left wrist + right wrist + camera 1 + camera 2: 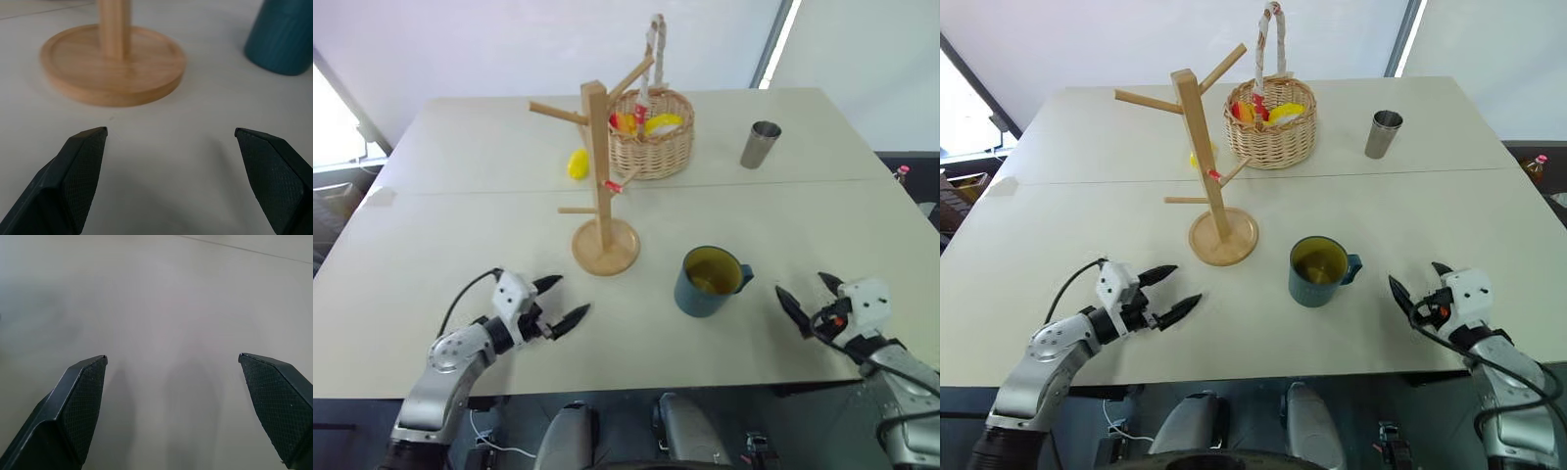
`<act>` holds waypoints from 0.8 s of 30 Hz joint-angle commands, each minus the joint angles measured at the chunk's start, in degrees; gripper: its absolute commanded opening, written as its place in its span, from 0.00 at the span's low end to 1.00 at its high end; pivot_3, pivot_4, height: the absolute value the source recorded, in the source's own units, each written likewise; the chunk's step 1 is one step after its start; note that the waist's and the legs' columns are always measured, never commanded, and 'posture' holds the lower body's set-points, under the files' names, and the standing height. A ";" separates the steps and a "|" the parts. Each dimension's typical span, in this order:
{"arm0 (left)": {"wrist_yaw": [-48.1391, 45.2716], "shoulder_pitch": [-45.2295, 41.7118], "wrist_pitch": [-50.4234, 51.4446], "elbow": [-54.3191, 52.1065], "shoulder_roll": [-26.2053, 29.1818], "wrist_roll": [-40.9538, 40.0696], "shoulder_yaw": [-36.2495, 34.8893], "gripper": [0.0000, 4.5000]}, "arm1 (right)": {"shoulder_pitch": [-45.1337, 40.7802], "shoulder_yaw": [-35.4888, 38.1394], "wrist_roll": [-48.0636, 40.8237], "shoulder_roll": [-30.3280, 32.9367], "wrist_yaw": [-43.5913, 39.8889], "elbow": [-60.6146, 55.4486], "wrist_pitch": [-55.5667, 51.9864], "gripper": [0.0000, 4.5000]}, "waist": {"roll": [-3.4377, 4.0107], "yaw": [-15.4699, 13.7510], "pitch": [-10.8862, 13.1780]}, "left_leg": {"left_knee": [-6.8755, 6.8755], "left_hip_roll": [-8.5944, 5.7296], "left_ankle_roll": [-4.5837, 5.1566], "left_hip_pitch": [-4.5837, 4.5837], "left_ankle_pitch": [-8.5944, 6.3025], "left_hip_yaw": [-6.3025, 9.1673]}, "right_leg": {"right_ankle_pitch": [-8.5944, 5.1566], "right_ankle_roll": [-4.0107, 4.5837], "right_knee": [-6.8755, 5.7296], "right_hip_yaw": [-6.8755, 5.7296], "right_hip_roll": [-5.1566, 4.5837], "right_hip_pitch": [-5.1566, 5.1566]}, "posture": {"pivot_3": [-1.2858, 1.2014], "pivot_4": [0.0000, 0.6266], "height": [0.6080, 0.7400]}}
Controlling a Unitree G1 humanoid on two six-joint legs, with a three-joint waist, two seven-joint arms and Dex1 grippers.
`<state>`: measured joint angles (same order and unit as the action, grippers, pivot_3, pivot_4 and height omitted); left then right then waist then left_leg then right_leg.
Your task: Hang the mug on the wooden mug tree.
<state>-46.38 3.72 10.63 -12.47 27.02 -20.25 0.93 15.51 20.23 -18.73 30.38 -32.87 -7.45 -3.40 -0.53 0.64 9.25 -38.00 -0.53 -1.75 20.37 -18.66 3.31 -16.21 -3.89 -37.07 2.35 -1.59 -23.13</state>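
Note:
The dark teal mug (710, 282) stands upright on the table, yellow-green inside, its handle turned to the right. The wooden mug tree (599, 176) rises to its left and a little farther back, on a round base (112, 63), with bare pegs. My left gripper (574, 294) is open near the front left of the table, pointing toward the tree base and the mug (286, 39), with nothing between its fingers. My right gripper (800, 284) is open and empty, to the right of the mug and apart from it, over bare tabletop (161, 308).
At the back of the table a wicker basket (651, 137) holds yellow and red items. A steel tumbler (761, 144) stands at the back right. A small yellow object (577, 164) lies behind the tree. The table's front edge (636, 390) runs just below both grippers.

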 commanded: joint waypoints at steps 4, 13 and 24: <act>-3.39 -3.30 -1.98 -1.24 0.12 0.72 3.65 1.00 | 0.44 -1.67 -0.61 -1.35 0.30 -7.34 0.13 0.99 | 0.01 0.09 0.00 | -0.01 0.00 0.01 -0.02 0.01 -0.01 | 0.05 -0.09 0.00 0.00 0.03 0.01 | 0.52 0.24 1.00; -3.96 -2.10 -1.74 -3.72 0.54 -0.14 4.13 1.00 | -1.26 -5.07 0.33 -1.28 -1.13 -9.41 -0.32 0.99 | 0.00 -0.04 0.00 | -0.01 -0.01 0.01 -0.01 0.01 0.00 | 0.06 -0.11 0.01 0.00 0.06 0.00 | 0.52 0.24 1.00; -3.10 -0.77 -1.32 -5.74 0.61 0.19 4.46 1.00 | -5.63 -7.81 2.83 -2.46 -0.20 -6.75 0.90 0.99 | 0.00 0.02 0.00 | -0.02 -0.01 0.01 -0.02 0.01 0.01 | 0.06 -0.12 0.00 -0.01 0.09 0.01 | 0.52 0.24 1.00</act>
<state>-49.59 2.66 9.70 -16.04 27.20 -19.83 5.56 10.51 12.04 -16.22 28.13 -33.47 -13.82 -3.78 -0.53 0.66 9.25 -38.01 -0.53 -1.74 20.36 -18.65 3.32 -16.15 -4.02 -37.07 2.34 -1.50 -23.12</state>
